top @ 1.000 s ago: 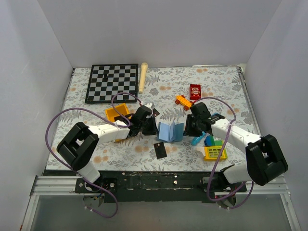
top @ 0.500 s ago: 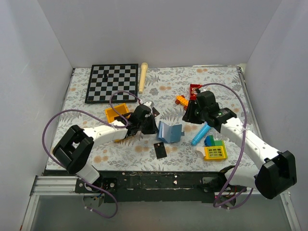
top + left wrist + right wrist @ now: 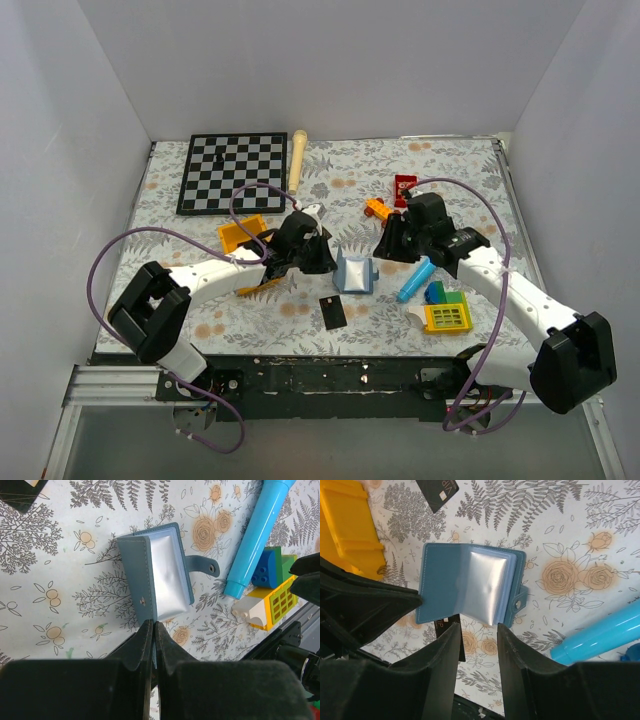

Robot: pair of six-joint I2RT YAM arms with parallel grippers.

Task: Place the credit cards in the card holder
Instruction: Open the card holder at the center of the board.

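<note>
Mid-table, the card holder (image 3: 355,272) lies open between the arms with a credit card (image 3: 333,312) just beside it, so the clean play looks like pinning the holder flat before feeding that card in, left gripper (image 3: 153,625) pinched shut on the edge of its cover, right gripper (image 3: 478,630) half-open, empty, hovering above

Overhead; both wrist views over card holder (image 3: 155,570)

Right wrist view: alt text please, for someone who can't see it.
The slate-blue card holder lies open on the floral table cover, clear sleeves facing up, with the right gripper open over its lower edge. One black credit card lies beyond it at the top, a yellow tray upper left, a bright blue tube lower right.
</note>
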